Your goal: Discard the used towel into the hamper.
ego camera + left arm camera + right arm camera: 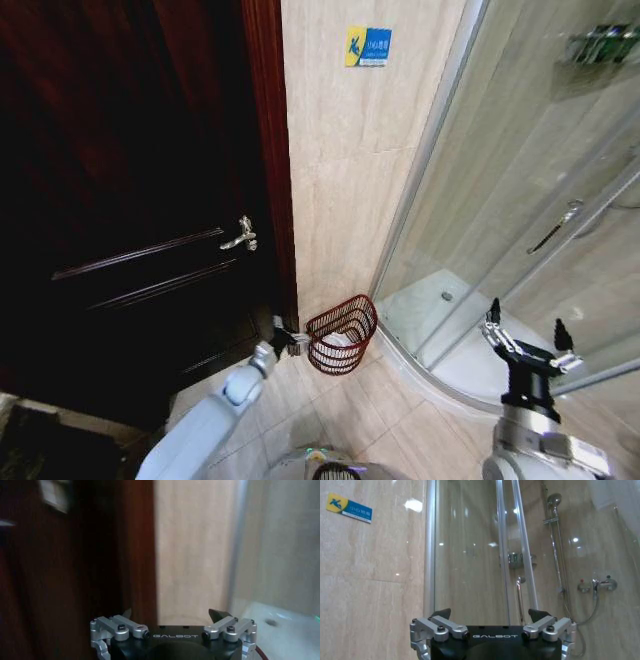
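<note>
Gaping empty, left gripper (289,340) is near the hamper (342,334).

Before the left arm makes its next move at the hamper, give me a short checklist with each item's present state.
1. Hamper upright on the floor in the corner by the door: ok.
2. Something white lying inside the hamper; whether it is the towel: cannot tell.
3. Left gripper beside the hamper's rim, fingers apart and holding nothing: ok.
4. Right gripper raised before the shower glass, open, away from the hamper: ok.
5. Left gripper touching the rim or apart from it: cannot tell.
</note>
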`<state>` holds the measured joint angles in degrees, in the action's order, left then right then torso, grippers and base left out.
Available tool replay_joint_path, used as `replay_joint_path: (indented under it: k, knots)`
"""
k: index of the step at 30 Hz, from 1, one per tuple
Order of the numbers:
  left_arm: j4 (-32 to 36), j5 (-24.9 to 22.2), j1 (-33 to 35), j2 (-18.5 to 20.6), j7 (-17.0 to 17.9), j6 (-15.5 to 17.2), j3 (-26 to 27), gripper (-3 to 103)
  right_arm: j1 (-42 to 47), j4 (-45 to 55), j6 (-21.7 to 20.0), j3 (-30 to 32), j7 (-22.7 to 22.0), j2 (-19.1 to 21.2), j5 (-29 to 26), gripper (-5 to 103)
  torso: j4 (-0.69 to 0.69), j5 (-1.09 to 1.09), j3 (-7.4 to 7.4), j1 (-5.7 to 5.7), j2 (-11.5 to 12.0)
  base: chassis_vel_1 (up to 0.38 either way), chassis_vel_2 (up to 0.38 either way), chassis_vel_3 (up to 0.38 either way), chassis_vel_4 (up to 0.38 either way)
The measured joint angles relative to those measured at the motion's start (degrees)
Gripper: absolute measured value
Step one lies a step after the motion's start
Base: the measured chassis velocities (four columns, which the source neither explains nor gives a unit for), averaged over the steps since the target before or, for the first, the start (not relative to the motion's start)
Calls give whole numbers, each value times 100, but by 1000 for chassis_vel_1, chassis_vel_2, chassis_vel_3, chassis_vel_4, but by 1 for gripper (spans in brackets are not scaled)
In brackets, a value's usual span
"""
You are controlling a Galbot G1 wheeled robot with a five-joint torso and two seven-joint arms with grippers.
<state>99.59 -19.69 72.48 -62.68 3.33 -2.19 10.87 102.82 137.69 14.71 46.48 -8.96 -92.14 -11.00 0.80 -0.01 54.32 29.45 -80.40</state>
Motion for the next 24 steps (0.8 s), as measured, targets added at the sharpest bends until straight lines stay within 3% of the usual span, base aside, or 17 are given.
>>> replay_joint_path:
  k: [7,13,16,18,24]
  knots:
    - [1224,-80,683,-289,153,294,1103,100,-1,181,-254,43,191,57,-143,100,1,0,0,0,0,0,0,0,0]
    - [1739,-100,1042,-520,135,387,1778,100,15,219,-283,16,254,59,-164,100,2,1,0,0,0,0,0,0,0]
    - [2264,-149,1386,-885,126,703,2261,100,27,211,-257,2,272,22,-165,100,1,0,0,0,0,0,0,0,0]
    - [2319,-140,1427,-936,126,719,2306,100,34,208,-253,1,276,21,-165,100,2,1,0,0,0,0,0,0,0]
    - [3196,277,2130,-1660,75,734,2662,100,130,233,-236,16,393,22,-229,100,0,1,0,0,0,0,0,0,0]
